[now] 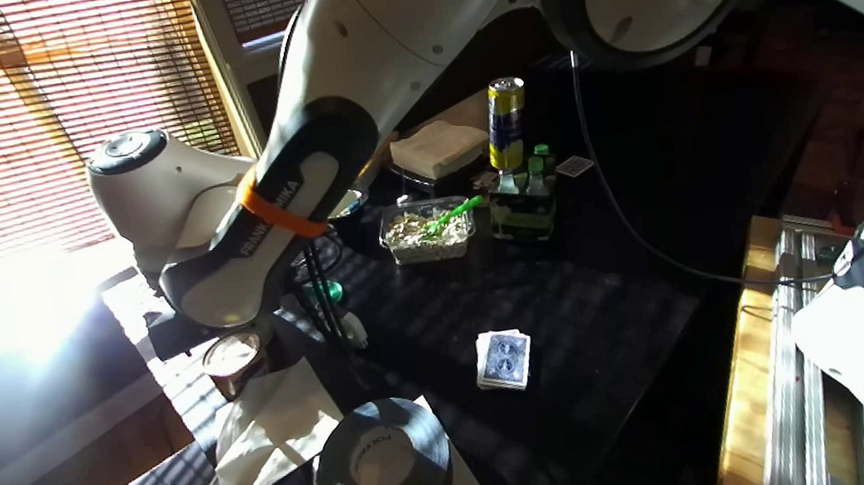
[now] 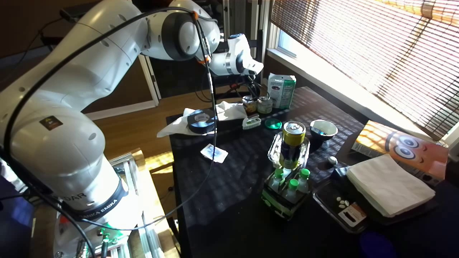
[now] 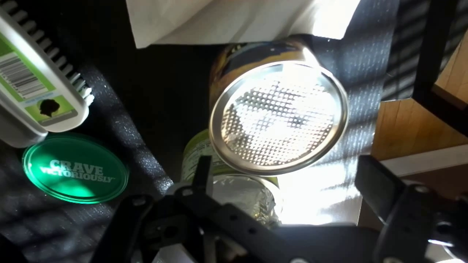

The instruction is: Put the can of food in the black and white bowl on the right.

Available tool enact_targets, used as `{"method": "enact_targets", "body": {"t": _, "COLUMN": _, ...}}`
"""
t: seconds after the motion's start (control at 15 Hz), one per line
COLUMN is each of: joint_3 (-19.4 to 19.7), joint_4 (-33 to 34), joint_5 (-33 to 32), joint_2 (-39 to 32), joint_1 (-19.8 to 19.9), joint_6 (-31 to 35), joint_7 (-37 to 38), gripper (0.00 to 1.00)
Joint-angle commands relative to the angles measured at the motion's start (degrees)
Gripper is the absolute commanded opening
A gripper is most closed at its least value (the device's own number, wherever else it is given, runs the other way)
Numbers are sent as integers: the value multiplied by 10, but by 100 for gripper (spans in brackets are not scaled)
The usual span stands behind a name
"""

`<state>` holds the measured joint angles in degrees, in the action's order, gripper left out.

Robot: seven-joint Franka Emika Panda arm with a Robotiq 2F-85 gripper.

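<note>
A brown-labelled can with a shiny metal lid (image 3: pixel 281 117) stands at the table's far end. It also shows in both exterior views (image 1: pixel 235 364) (image 2: pixel 249 104). A green-labelled can (image 3: pixel 199 153) with foil on its top stands against or close beside it. My gripper (image 3: pixel 285 168) is open and empty, with its fingers apart and the green can's top partly behind the left finger. In an exterior view, my gripper (image 2: pixel 251 89) is small and dark above the cans. The bowl (image 2: pixel 323 129), black outside and white inside, stands toward the window side, out of the wrist view.
A brush (image 2: pixel 251 122) and a green lid (image 2: pixel 273 124) lie near the cans. A tall bag (image 2: pixel 282 91) stands beside them. A food container (image 1: pixel 428 230), a bottle carton (image 2: pixel 287 195) with a drink can (image 2: pixel 292 145), a tape roll (image 1: pixel 384 470) and cards (image 1: pixel 504 360) are around.
</note>
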<state>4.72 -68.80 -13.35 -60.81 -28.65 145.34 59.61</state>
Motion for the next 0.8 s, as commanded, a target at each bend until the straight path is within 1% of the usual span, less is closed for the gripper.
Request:
{"method": "enact_targets", "body": {"t": 0.0, "joint_3": 10, "joint_4": 4, "joint_5": 8, "joint_2": -3, "joint_1": -12, "joint_6": -25, "joint_7": 5, "gripper": 100}}
{"method": "enact_targets", "body": {"t": 0.33, "joint_3": 6, "joint_4": 6, "joint_5": 8, "joint_2": -10, "joint_1": -17, "joint_6": -46, "joint_7": 3, "gripper": 100}}
{"method": "enact_targets", "body": {"t": 0.4, "joint_3": -1, "joint_4": 3, "joint_5": 3, "joint_2": -9, "joint_1": -13, "joint_6": -45, "joint_7": 4, "gripper": 100}}
{"method": "enact_targets", "body": {"t": 0.73, "joint_3": 0, "joint_4": 3, "joint_5": 3, "joint_2": -9, "joint_1": -14, "joint_6": -41, "joint_7": 7, "gripper": 100}}
